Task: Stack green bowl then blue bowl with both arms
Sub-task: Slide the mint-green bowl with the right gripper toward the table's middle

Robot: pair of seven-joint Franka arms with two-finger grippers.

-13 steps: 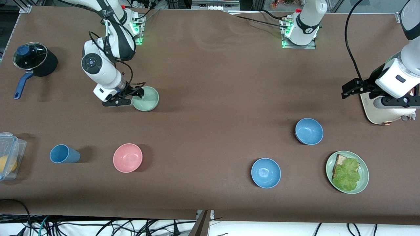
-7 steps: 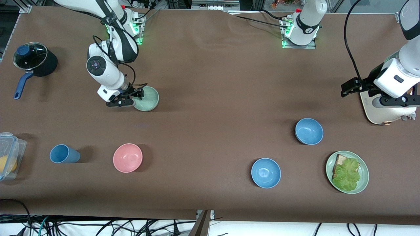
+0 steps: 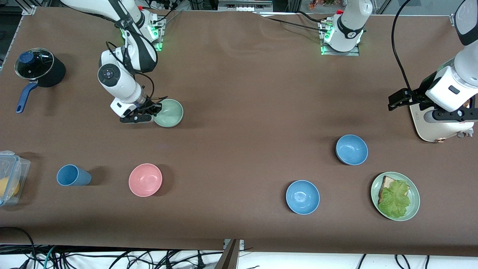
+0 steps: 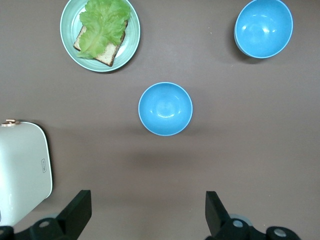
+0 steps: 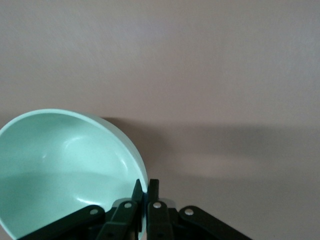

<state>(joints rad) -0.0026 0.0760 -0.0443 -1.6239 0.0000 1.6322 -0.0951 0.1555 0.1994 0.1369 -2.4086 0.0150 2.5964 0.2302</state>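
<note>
Four small round bowls: one matte sage-green bowl point(image 3: 168, 113), one pink point(image 3: 145, 179), two blue, the muted steel-blue bowl point(image 3: 351, 149) at two o'clock of the glossier one point(image 3: 302, 197). The right gripper point(image 3: 154, 111) pinches the green bowl's rim near the right arm's base. The left gripper point(image 4: 145, 210) hangs wide open over bare table beside the blue bowls.

**Brown bench under even light**

A wide bench point(image 3: 239, 97) fills the front view, covered with a matte brown sheet that shows faint ripples toward the edge where the bases stand. Light falls evenly from above, and soft shadows lie beside each thing on the surface. Green lamps point(image 3: 156, 35) glow at the two mounting plates along that edge. Metal framing point(image 3: 242, 5) and dark gaps run above the bench. Along the edge nearest the front camera, a white floor strip point(image 3: 112, 259) carries a tangle of black cables point(image 3: 67, 257), and a dark wedge-shaped post point(image 3: 229, 256) rises at the middle.
</note>
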